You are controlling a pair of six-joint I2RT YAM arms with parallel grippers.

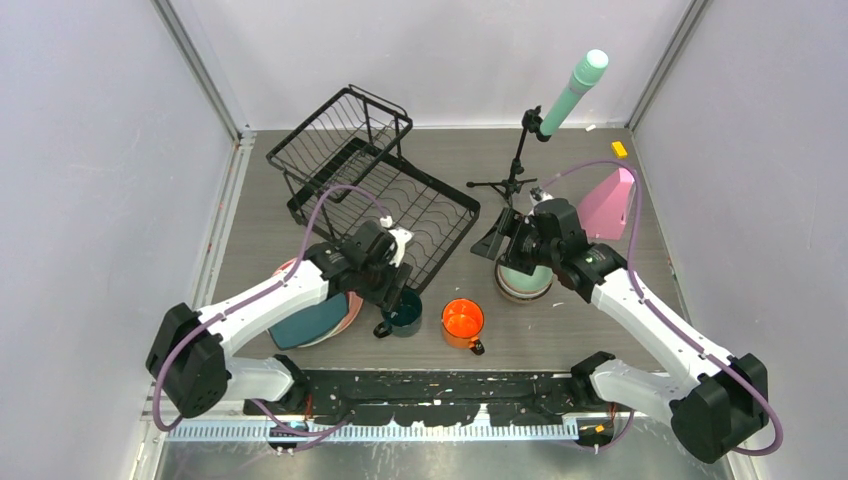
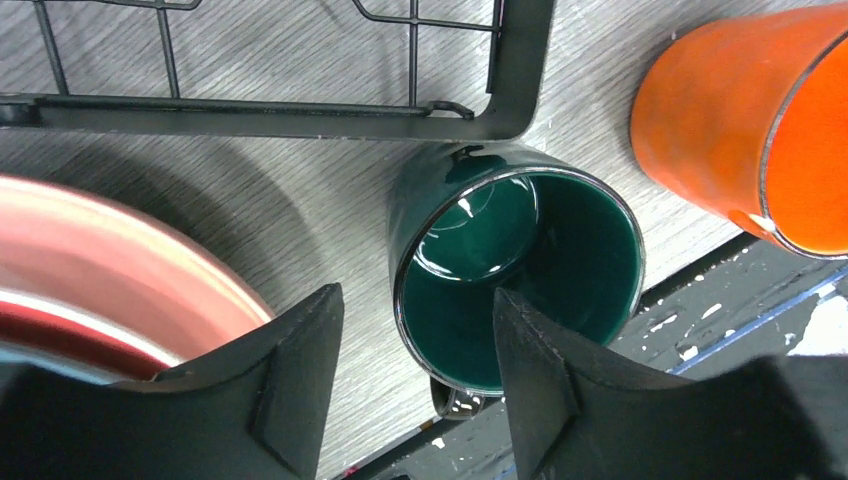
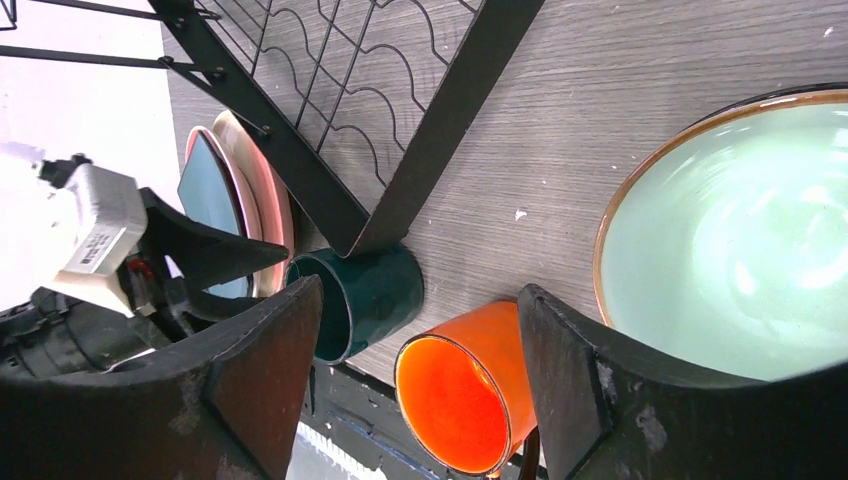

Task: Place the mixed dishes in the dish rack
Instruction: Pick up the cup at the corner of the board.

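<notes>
Your left arm (image 1: 270, 300) reaches over the near corner of the dish rack (image 1: 375, 175). Its jaws stand apart at the dark green mug (image 2: 520, 270). In the left wrist view one finger (image 2: 300, 370) is outside the mug's wall with a gap of bare table (image 1: 560, 340) showing between them. The other finger (image 2: 535, 370) lies over the mug's open mouth, and you cannot tell whether it dips inside. Nothing is clamped.

The green mug stands upright on the table, just beside the rack's near corner, with its handle toward the near edge. The orange mug (image 1: 463, 320) stands upright to its right, apart from it. To the green mug's left lies a stack of plates (image 1: 315, 318), dark teal on top of pink, partly under your left arm.

Your right arm (image 1: 640, 310) hangs over the mint bowl (image 3: 740, 240). Its jaws are apart and hold nothing. That bowl tops a small stack on the table just right of the rack, and the bowls beneath it are mostly hidden.

The rack lies toward the back left of the table, with its raised basket at the far end. Behind your right arm stand a mint cylinder (image 1: 572, 92) on a black tripod (image 1: 512, 180) and a pink wedge (image 1: 610, 205).
</notes>
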